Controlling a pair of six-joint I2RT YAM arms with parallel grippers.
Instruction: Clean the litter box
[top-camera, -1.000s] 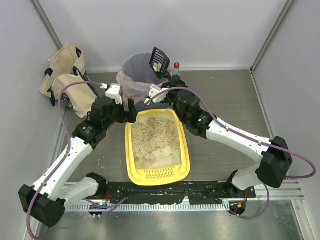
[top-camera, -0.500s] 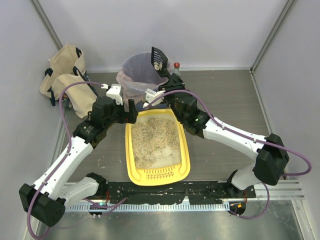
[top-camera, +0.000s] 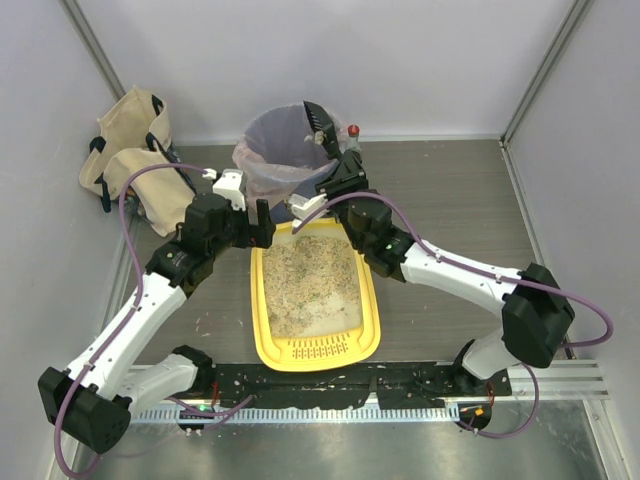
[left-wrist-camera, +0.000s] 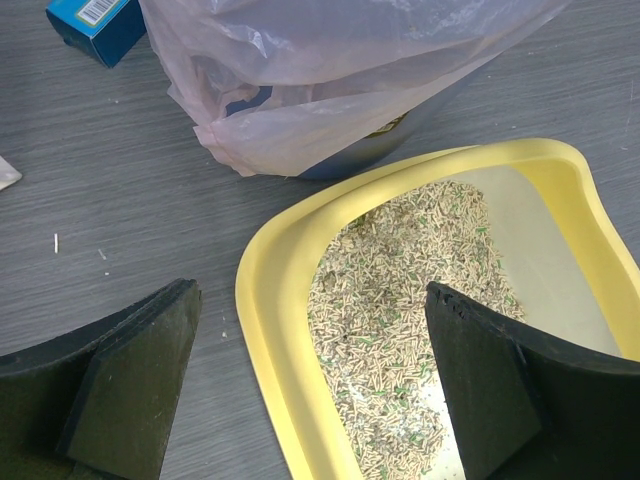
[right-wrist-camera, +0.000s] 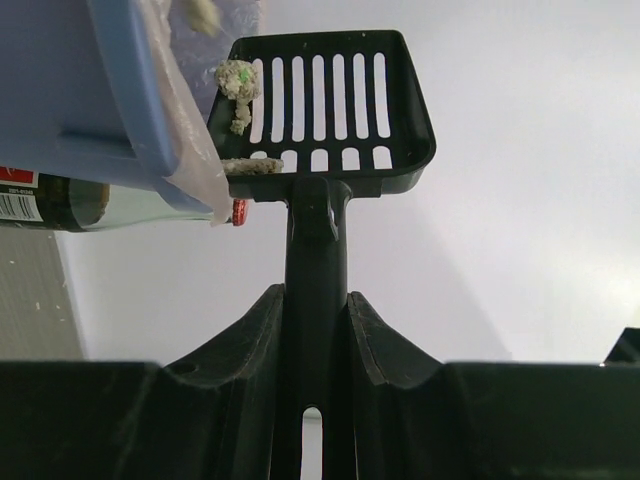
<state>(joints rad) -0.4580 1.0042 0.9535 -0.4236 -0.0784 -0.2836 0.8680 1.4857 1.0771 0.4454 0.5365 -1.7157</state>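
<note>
The yellow litter box (top-camera: 372, 300) lies in the middle of the table, grille end near, with beige-grey granules (top-camera: 310, 280) inside. My right gripper (top-camera: 338, 172) is shut on the handle of a black slotted scoop (top-camera: 319, 121) and holds it tipped over the right rim of the blue bin (top-camera: 285, 145). In the right wrist view the scoop (right-wrist-camera: 325, 100) carries two clumps (right-wrist-camera: 236, 82) beside the bin rim (right-wrist-camera: 110, 90). My left gripper (top-camera: 256, 215) is open over the box's far left corner; its wrist view shows the yellow rim (left-wrist-camera: 275, 330) between the fingers (left-wrist-camera: 130, 380).
The bin has a clear pinkish liner (left-wrist-camera: 330, 70). A beige cloth bag (top-camera: 130, 150) sits at the far left. A bottle with a red cap (top-camera: 352, 131) stands to the right of the bin, and a blue carton (left-wrist-camera: 95, 25) lies beside it. Metal rail (top-camera: 400, 405) at the near edge.
My right gripper has turned the scoop in place over the bin and tipped it more on edge. The left arm and the litter box have not moved.
</note>
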